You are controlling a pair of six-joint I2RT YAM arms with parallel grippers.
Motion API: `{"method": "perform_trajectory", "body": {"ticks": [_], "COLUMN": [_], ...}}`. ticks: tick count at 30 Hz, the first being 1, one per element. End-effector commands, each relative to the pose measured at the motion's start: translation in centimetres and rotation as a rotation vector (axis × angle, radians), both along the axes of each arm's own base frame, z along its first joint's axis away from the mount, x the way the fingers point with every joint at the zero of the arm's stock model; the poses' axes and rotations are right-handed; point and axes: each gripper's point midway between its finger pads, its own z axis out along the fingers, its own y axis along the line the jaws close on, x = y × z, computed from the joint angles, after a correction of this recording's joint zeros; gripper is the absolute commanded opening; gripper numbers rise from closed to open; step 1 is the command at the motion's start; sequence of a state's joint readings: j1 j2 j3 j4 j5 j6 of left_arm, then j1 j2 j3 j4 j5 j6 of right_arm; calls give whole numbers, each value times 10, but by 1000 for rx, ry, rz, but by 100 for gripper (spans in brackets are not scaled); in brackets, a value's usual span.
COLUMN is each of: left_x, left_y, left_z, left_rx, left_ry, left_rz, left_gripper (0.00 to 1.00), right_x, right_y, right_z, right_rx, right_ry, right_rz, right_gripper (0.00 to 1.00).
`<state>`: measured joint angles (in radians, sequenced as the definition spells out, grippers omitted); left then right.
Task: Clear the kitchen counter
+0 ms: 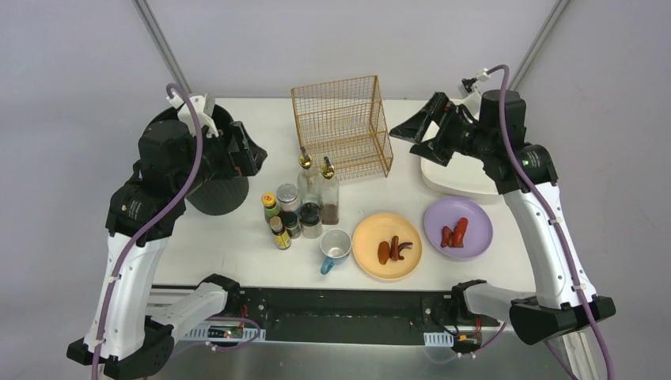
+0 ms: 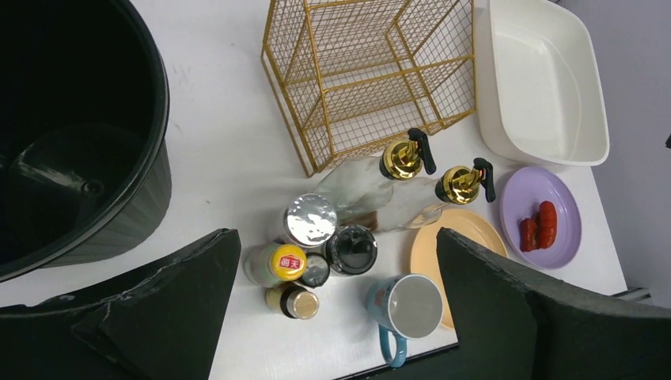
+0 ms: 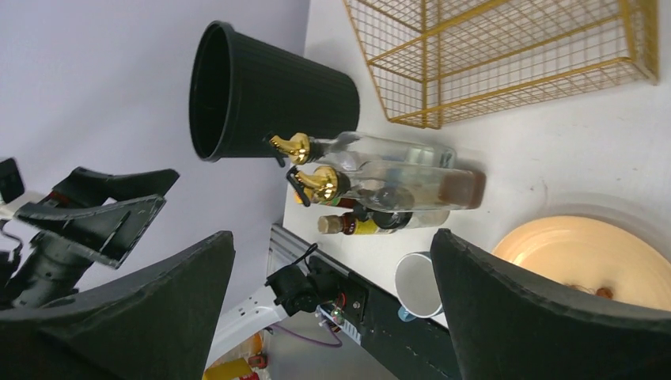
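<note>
One item at a time: with left fingers (image 2: pixel 174 301) and right fingers (image 3: pixel 546 317) both spread wide and empty above the white table (image 1: pixel 229 237) stretched out below them, start with the outlying blue mug (image 1: pixel 336 249), descending straight to spare the tall bottles (image 1: pixel 328 194).

The bin (image 1: pixel 217 198) is standing on the desk (image 1: pixel 237 245) below the left hand (image 1: pixel 247 149), slightly to its left. To that hand's right, small jars (image 1: pixel 285 215) and two pourer bottles (image 1: pixel 319 190) are crowding together, with the wire rack (image 1: pixel 340 127) sitting behind them and the mug (image 1: pixel 336 247) in front. The tub (image 1: pixel 463 182) is lying under the right hand (image 1: pixel 411 138). Nearer the arm bases than that hand, the inner plate (image 1: pixel 368 237) and the outer plate (image 1: pixel 477 218) are lying side by side, each carrying sausages (image 1: pixel 393 250).
</note>
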<state>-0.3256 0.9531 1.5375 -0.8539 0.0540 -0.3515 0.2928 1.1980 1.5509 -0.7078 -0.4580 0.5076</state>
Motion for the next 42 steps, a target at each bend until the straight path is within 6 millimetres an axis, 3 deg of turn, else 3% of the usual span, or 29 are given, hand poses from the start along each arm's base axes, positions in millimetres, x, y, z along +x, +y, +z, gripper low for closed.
{"method": "perform_trajectory", "body": {"ticks": [1, 8, 13, 20, 29, 35, 42], "left_x": [-1, -10, -9, -4, -3, -12, -24], "left_y": [13, 16, 14, 15, 20, 20, 19], "left_z": [-4, -9, -16, -23, -21, -21, -18], "left_rx": [59, 62, 89, 106, 130, 109, 93], "left_ry": [-20, -28, -15, 6, -6, -11, -25], "left_rz": [32, 31, 4, 15, 26, 22, -1], "left_gripper": [100, 100, 100, 100, 100, 100, 100], "right_x": [-14, -30, -45, -51, -30, -12, -9], "right_y": [18, 38, 57, 78, 108, 124, 145], "right_z": [33, 27, 7, -24, -55, -70, -80], "right_rx": [94, 80, 12, -96, -276, -326, -326], "right_ry": [-125, -260, -374, -516, -771, -816, -884], "right_rz": [144, 253, 337, 407, 398, 376, 395], "right_gripper": [99, 99, 98, 90, 87, 87, 88]}}
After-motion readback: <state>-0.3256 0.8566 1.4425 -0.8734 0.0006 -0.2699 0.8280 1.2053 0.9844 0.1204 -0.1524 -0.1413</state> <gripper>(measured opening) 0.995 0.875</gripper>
